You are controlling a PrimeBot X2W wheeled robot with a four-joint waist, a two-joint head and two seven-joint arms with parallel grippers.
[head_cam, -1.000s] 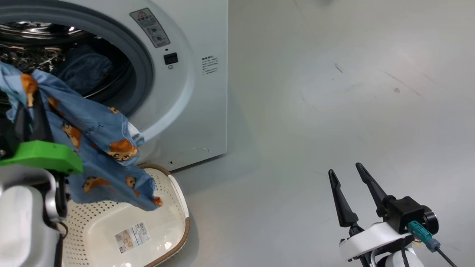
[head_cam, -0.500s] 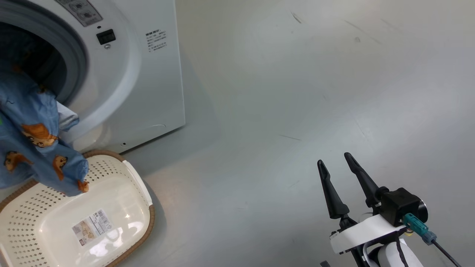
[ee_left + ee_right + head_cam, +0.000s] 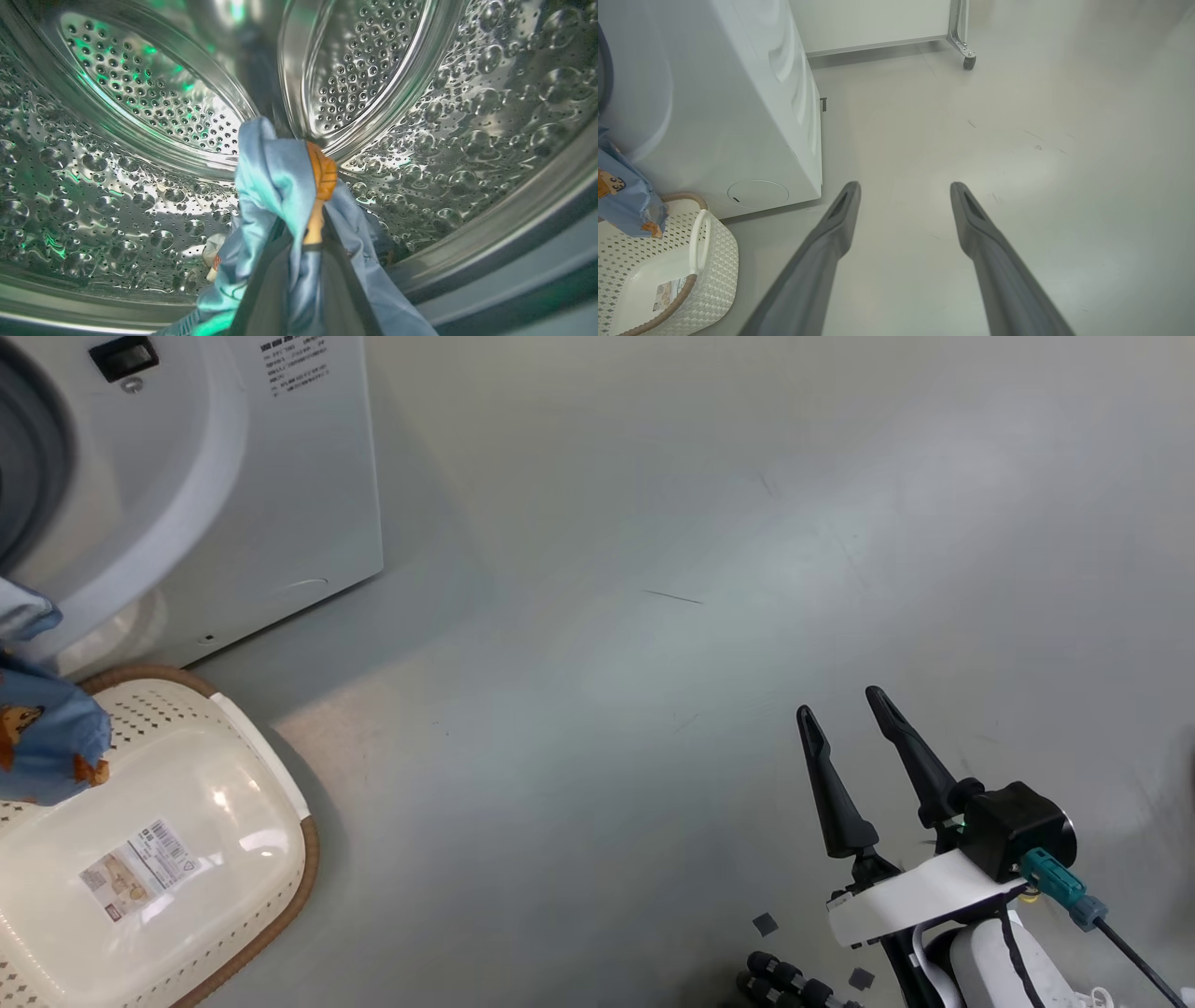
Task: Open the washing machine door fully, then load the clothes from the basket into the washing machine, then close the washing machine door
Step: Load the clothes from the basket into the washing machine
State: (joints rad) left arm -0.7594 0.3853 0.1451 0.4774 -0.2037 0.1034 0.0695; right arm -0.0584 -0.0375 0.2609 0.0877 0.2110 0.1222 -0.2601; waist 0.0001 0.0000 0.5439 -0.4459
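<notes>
In the left wrist view my left gripper (image 3: 306, 233) is shut on a blue bear-print garment (image 3: 275, 177) of the clothes, held inside the steel drum (image 3: 140, 116). The garment's tail (image 3: 47, 747) hangs over the basket (image 3: 271, 784) in front of the washing machine (image 3: 233, 476). The basket's bare bottom shows a barcode sticker. My right gripper (image 3: 840, 705) hovers open over the floor to the right, holding nothing; in its own view the right gripper (image 3: 906, 186) points past the washing machine (image 3: 714, 116), the basket (image 3: 710, 275) and the garment (image 3: 626, 200). The washing machine door is out of view.
A white cabinet on casters (image 3: 969, 60) stands behind the washer. Small grey squares lie on the floor by my base. Grey floor (image 3: 653, 616) stretches right of the washer.
The head camera has swung right, so the washer and basket sit further left and my left arm has left that picture. The right gripper stays open but has moved a little.
</notes>
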